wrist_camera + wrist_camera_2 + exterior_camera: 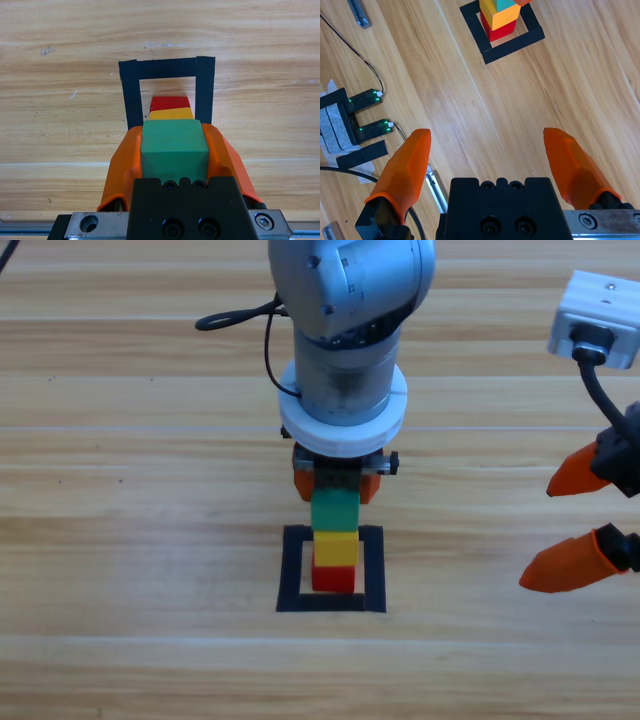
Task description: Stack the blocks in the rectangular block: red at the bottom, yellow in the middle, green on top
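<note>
No text, label, brand, number or sign is readable anywhere.

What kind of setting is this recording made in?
Probably a robotics lab bench: a wooden table with a black tape outline marking the target, toy cubes stacked in it, and lit circuit boards with loose cables beside taped patches at the table's edge.
</note>
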### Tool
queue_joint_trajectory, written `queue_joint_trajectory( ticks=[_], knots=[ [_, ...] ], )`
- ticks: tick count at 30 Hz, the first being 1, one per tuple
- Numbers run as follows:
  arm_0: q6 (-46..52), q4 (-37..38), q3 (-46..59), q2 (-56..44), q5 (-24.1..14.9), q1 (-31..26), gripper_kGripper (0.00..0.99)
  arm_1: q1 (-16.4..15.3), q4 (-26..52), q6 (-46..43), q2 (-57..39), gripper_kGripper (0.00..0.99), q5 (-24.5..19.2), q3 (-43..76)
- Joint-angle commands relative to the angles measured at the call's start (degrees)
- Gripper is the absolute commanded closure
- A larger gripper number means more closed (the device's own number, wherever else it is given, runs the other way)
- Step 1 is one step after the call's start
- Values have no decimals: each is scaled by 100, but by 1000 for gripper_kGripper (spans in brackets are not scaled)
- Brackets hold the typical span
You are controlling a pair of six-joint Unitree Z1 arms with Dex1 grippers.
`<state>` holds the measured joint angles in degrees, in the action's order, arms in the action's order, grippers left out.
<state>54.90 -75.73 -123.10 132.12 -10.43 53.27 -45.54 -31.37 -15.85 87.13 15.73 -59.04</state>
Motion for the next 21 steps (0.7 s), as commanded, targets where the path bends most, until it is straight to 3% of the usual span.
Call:
queue_joint_trajectory(
  ticks=[1, 7, 8, 9, 10, 11, 21],
  knots=[
    [56, 49, 120, 279, 41, 104, 910, 150, -124, -32, 331, 0, 97, 33],
    [56, 49, 155, 235, 32, 104, 895, 150, -124, -32, 340, 0, 97, 24],
    [56, 49, 164, 209, 32, 104, 792, 150, -124, -32, 340, 0, 106, 24],
    [56, 49, 172, 165, 32, 104, 583, 150, -124, -32, 340, 0, 97, 24],
    [83, 40, 199, 112, 32, 122, 174, 150, -124, -32, 340, 0, 97, 24],
    [83, 40, 216, 77, 32, 131, 30, 150, -124, -32, 340, 0, 97, 24],
    [65, 23, 216, -125, 5, 140, 0, 150, -133, -32, 331, 0, 97, 24]
  ],
)
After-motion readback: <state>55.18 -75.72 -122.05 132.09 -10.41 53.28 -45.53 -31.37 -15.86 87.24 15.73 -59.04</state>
